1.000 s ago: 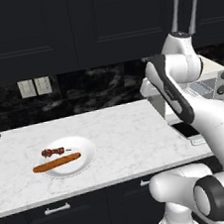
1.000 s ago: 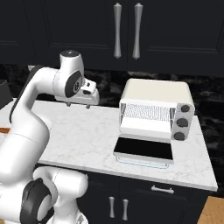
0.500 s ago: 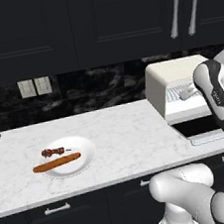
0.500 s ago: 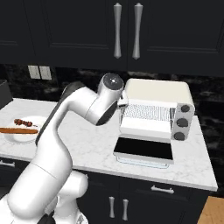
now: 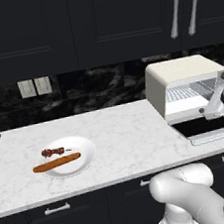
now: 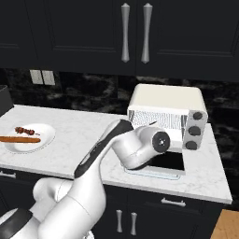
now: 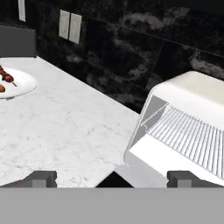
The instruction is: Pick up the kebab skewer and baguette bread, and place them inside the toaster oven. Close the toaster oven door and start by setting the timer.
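Left base view: plate (image 5: pixel 85 160) holds kebab skewer (image 5: pixel 53 152), baguette bread (image 5: pixel 56 163).

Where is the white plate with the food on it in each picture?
Left base view: the plate lies low on the left of the counter, with the skewer and bread on it.
Right base view: the plate sits at the far left edge, halfway down.
Hand view: the plate peeks in at the left edge, upper part.
Shared landmark: the toaster oven, open, stands far off to the right of the plate in all three.
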